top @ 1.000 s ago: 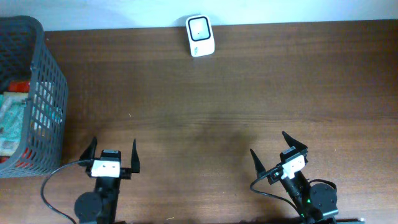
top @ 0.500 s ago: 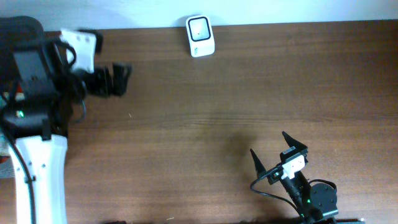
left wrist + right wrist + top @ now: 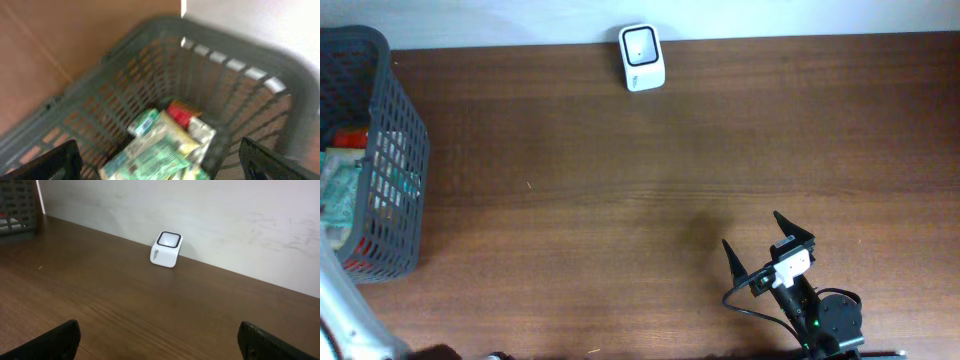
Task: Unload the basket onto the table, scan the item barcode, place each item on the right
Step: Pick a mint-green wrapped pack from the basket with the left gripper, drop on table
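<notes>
Two arms on the job, and from the overhead view only my right gripper (image 3: 763, 249) shows properly, parked near the front edge of the table (image 3: 620, 190) with its fingers spread and nothing between them; my left arm (image 3: 350, 320) is just a pale sliver at the bottom-left corner. The scanner (image 3: 642, 44) stands at the far edge, well apart from the basket (image 3: 405, 150) on the left side. Over to my left wrist view: I'm looking down into the basket (image 3: 240, 75), my left gripper (image 3: 160, 162) released, both dark fingertips (image 3: 55, 162) poking in at the bottom corners, empty. The items lie in the bottom, a green packet (image 3: 150, 150) touching a red-topped one (image 3: 179, 113). That is where the thing to scan sits, though which one carries a readable barcode I cannot tell, since the picture is blurred. Right wrist view now: the scanner (image 3: 166, 249) faces me across bare wood, a corner of the basket (image 3: 17, 202) at far left. My worry from here is that the packets are heaped together, so closing on one could pinch two, or a fingertip could catch the basket's mesh wall. No barcode is visible anywhere, and the lower packets are cut off by the frame.
</notes>
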Robot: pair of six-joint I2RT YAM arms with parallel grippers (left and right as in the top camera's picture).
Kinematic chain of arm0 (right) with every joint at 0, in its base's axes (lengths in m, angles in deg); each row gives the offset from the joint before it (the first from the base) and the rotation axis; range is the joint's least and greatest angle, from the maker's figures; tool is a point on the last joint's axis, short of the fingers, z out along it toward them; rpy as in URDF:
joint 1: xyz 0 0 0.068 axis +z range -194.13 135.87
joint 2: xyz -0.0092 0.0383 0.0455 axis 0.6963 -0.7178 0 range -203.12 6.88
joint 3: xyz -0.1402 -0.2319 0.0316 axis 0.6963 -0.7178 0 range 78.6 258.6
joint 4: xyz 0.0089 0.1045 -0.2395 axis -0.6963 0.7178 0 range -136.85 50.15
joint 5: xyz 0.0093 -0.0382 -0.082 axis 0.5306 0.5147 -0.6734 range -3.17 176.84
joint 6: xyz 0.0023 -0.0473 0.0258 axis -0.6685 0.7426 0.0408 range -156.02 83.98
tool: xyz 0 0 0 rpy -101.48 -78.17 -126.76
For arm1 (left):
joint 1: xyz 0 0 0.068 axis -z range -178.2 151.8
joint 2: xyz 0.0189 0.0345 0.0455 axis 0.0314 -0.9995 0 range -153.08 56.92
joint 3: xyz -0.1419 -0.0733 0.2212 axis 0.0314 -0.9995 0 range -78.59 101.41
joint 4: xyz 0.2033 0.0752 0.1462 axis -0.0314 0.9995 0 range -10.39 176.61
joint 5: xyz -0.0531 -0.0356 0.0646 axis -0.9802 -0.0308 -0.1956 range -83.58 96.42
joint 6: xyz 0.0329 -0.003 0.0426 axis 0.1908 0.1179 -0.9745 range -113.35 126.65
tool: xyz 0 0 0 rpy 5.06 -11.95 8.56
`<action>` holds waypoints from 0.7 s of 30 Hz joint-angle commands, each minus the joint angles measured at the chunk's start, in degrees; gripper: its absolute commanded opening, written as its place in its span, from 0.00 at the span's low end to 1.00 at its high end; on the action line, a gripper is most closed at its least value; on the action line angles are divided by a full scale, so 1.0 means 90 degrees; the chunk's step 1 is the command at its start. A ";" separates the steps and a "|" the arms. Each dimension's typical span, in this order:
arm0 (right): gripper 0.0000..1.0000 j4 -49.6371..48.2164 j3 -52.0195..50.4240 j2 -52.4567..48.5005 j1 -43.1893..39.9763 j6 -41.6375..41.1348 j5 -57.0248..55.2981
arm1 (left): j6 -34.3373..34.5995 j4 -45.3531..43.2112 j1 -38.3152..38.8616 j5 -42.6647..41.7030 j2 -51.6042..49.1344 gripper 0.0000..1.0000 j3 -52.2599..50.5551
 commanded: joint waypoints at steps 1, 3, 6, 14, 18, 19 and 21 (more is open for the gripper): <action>0.99 0.0012 -0.0046 0.0041 -0.0017 -0.0017 0.0034 | -0.0058 0.0313 -0.0588 0.0170 -0.0661 1.00 -0.0119; 0.99 0.0012 -0.0046 0.0041 -0.0017 -0.0017 0.0034 | -0.0767 0.0369 -0.0707 0.0168 -0.1086 0.99 -0.0119; 0.99 0.0012 -0.0046 0.0041 -0.0017 -0.0017 0.0034 | -0.1554 0.0498 -0.0699 0.0010 -0.1831 0.96 -0.0119; 0.99 0.0012 -0.0046 0.0041 -0.0017 -0.0017 0.0034 | -0.2696 0.0493 -0.0432 -0.0933 -0.2965 1.00 -0.0202; 0.99 0.0012 -0.0046 0.0041 -0.0017 -0.0017 0.0034 | -0.2691 0.0418 -0.0447 -0.0843 -0.3381 0.87 -0.0202; 0.99 0.0012 -0.0046 0.0041 -0.0017 -0.0017 0.0034 | -0.2688 0.0347 -0.0442 -0.0840 -0.3415 0.64 -0.0202; 0.99 0.0012 -0.0046 0.0041 -0.0017 -0.0017 0.0034 | -0.2688 0.0338 -0.0449 -0.0840 -0.3412 0.26 -0.0199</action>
